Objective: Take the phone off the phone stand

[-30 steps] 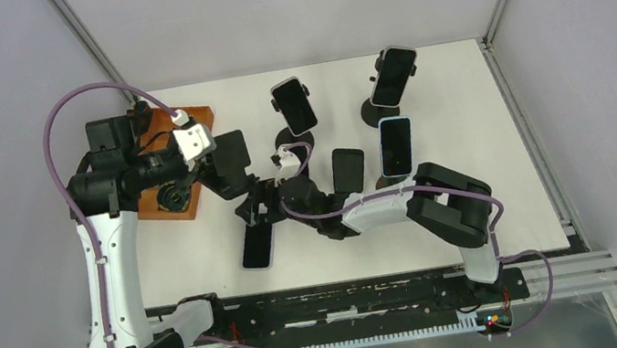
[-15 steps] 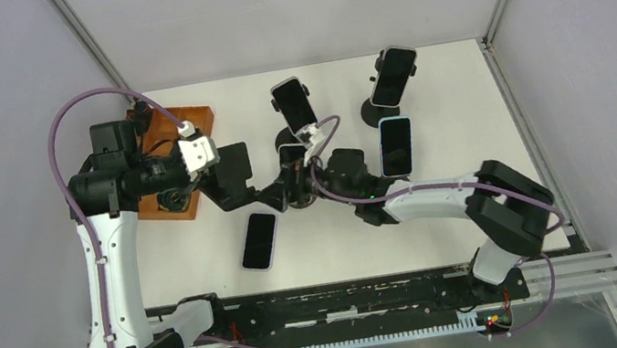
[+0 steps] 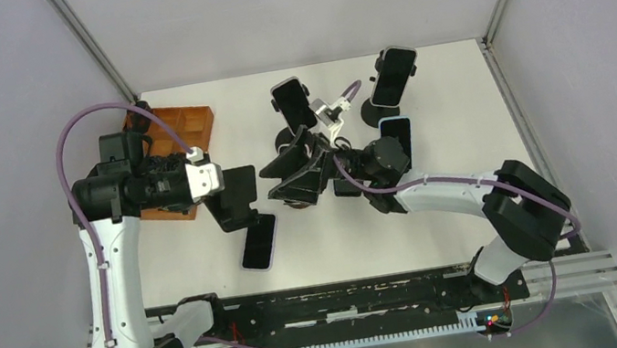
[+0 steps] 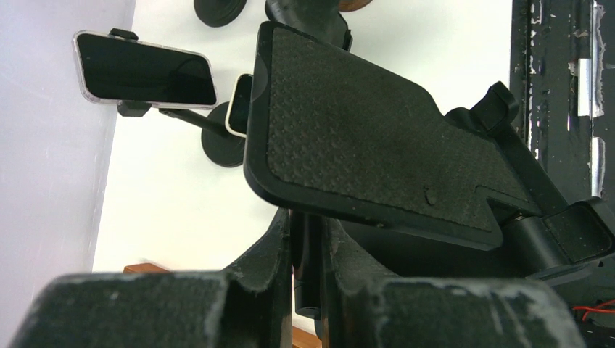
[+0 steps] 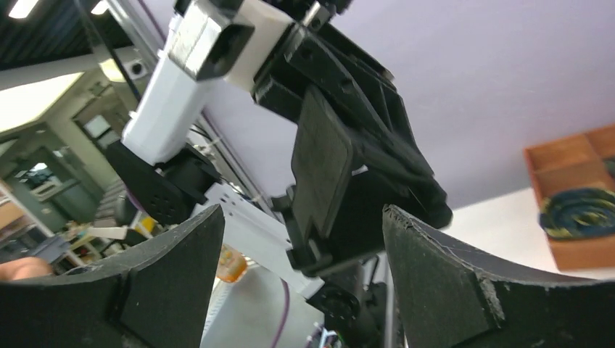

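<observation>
The phone [image 3: 260, 241] lies flat on the white table, dark screen up, free of any stand. Just above it the empty black phone stand [image 3: 236, 191] hangs tilted in the air. In the left wrist view my left gripper [image 4: 308, 232] is shut on the stand's thin stem, under its textured back plate [image 4: 362, 138]. My right gripper [image 3: 289, 177] hovers open right of the stand, holding nothing. In the right wrist view the stand's cradle [image 5: 323, 163] shows beyond the wide gap between the fingers [image 5: 442, 283].
Three more phones sit on black stands at the back and centre right [image 3: 295, 107], [image 3: 393, 76], [image 3: 397, 146]. An orange wooden tray [image 3: 182, 126] stands at the back left beside my left arm. The table's front edge meets a black rail [image 3: 352, 301].
My right gripper left the phone lying on the table and swung back and right to beside the stand. My left arm carried the stand a little toward the front.
</observation>
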